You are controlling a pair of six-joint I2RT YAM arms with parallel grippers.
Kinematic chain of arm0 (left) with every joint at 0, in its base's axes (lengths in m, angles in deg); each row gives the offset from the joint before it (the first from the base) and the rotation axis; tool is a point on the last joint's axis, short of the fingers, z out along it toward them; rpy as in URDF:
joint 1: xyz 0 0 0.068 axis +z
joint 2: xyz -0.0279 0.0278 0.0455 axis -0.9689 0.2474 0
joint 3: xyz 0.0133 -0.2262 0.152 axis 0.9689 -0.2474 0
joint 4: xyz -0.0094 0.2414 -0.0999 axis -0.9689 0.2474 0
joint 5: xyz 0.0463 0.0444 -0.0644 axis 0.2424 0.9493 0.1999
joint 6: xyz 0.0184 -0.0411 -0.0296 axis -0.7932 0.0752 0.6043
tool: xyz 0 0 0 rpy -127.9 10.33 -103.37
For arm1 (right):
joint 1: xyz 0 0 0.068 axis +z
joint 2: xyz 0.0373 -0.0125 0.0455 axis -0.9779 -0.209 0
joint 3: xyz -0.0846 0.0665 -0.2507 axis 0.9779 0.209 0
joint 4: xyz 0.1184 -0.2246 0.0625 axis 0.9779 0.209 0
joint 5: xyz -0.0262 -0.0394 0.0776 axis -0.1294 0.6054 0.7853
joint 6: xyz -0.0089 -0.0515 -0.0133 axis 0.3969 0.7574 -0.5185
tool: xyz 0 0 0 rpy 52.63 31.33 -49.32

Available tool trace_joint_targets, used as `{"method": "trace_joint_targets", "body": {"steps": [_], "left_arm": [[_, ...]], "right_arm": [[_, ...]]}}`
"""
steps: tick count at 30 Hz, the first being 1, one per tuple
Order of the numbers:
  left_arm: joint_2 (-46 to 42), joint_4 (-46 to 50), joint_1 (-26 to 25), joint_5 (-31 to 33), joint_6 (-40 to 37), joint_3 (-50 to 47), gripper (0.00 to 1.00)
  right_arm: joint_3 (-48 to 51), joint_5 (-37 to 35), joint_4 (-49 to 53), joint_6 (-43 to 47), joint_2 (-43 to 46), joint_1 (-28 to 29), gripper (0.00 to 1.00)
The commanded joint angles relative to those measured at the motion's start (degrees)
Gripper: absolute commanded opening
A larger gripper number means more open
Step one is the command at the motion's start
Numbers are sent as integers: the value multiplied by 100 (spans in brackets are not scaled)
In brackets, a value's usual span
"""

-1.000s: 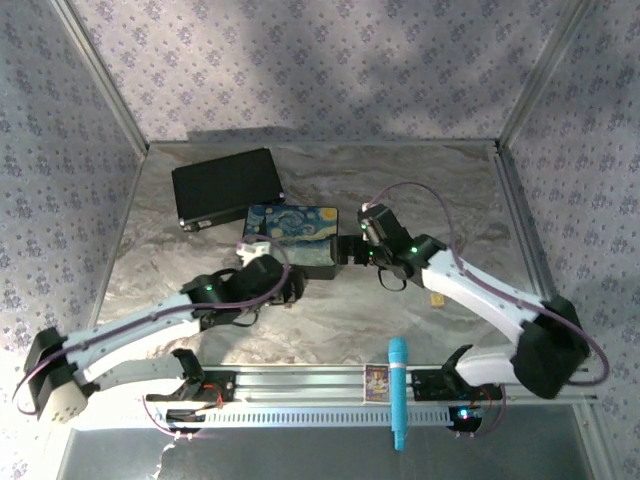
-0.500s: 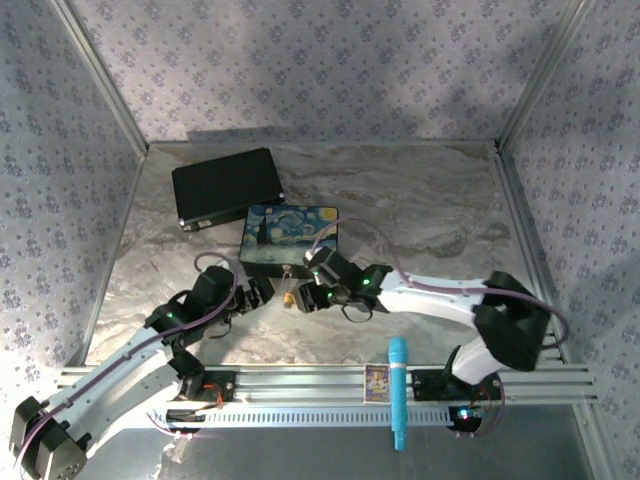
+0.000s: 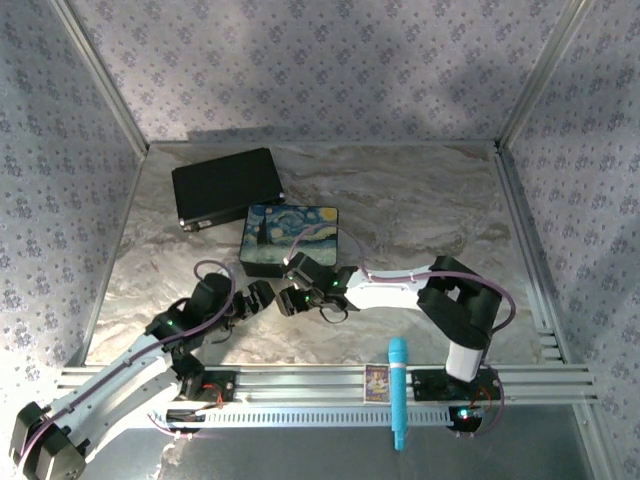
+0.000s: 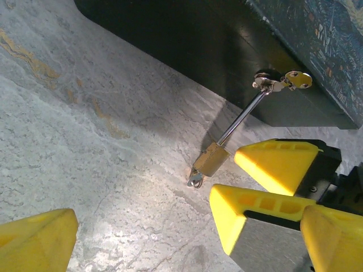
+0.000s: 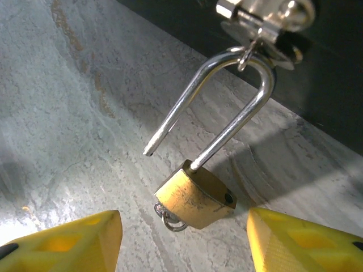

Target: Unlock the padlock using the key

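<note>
Where the painted box (image 3: 290, 238) faces the near edge of the table (image 3: 420, 200), the padlock (image 5: 195, 195) hangs from the hasp (image 5: 266, 14) on the box's dark front wall, left of the table's middle. Its brass body rests tilted on the marble surface, just beside the box. The shackle (image 5: 238, 122) passes through the hasp loop. One leg sits in the body; the other ends free, clear of the body. At the underside of the body a small silvery loop protrudes. It is probably the head of the key (image 5: 169, 219), but the blade cannot be made out.

The right gripper (image 5: 184, 224) has its yellow fingers apart, one on each side of the padlock body, neither touching it. The left gripper (image 4: 187, 226) is spread wide, holds nothing, and faces the padlock from the left-edge side. In the left wrist view the right gripper's fingers stand just beside the padlock.

A black case (image 3: 225, 185) lies toward the far left corner, just behind the painted box. A teal marker (image 3: 397, 392) rests across the rail at the near edge.
</note>
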Motion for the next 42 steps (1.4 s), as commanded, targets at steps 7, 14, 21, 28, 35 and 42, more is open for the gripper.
{"method": "trace_joint_targets", "body": {"steps": [7,14,21,28,35,42], "left_arm": [[-37,-25,35,46,61,9,100],[-46,4,35,82,80,0,100],[-39,0,35,107,91,0,100],[-38,26,35,125,114,0,100],[-34,13,35,167,33,27,100],[35,282,14,465,-649,423,100]], "right_arm": [[-118,-67,-109,-43,-266,-84,56],[177,228,-650,-174,-319,-204,53],[199,199,-721,-171,-424,-226,49],[442,364,-994,-326,-446,-243,38],[1081,689,-1771,-779,-185,-415,25],[1656,906,-2318,-1010,139,-645,15]]}}
